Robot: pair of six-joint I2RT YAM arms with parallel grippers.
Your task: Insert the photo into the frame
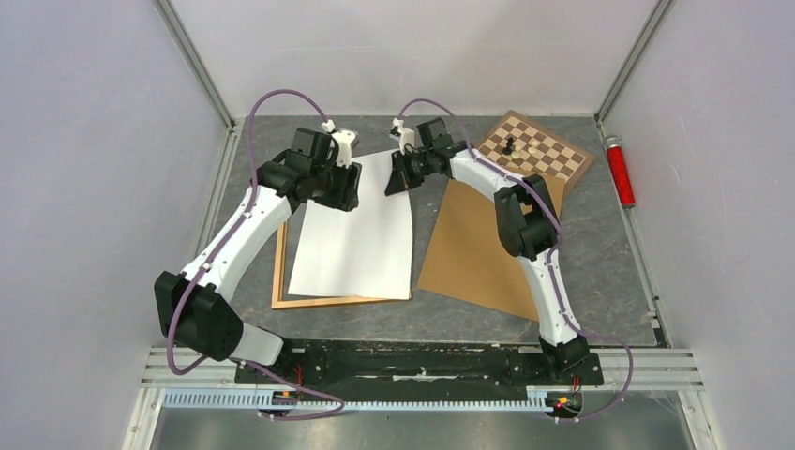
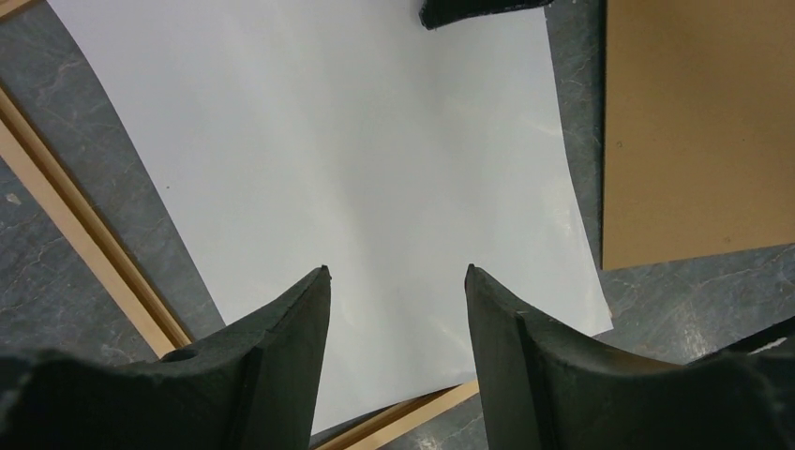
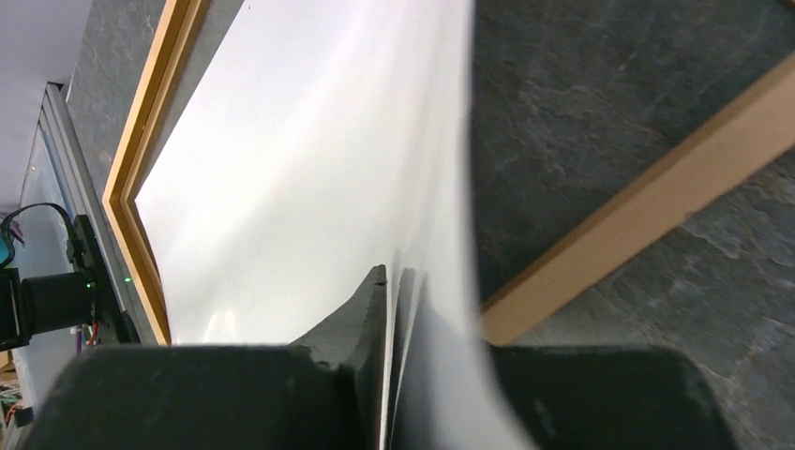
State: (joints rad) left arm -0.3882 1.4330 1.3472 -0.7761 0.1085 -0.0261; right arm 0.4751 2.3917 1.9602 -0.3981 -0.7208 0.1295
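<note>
The photo [image 1: 354, 230] lies white back up, slanted across the wooden frame [image 1: 279, 281], its right part overhanging the frame's right side. My right gripper [image 1: 401, 173] is shut on the photo's far right corner and lifts it, so the sheet [image 3: 309, 178] curves up beside the frame rail [image 3: 647, 202]. My left gripper [image 1: 339, 187] is open and empty above the photo's far left part; the white sheet [image 2: 375, 169] shows between its fingers [image 2: 281, 356], with the frame's edge [image 2: 75, 225] to the left.
A plain brown backing board [image 1: 487, 246] lies right of the photo, also in the left wrist view [image 2: 694, 131]. A chessboard [image 1: 536, 150] with a few pieces is at the back right. A red cylinder [image 1: 620, 171] lies by the right wall.
</note>
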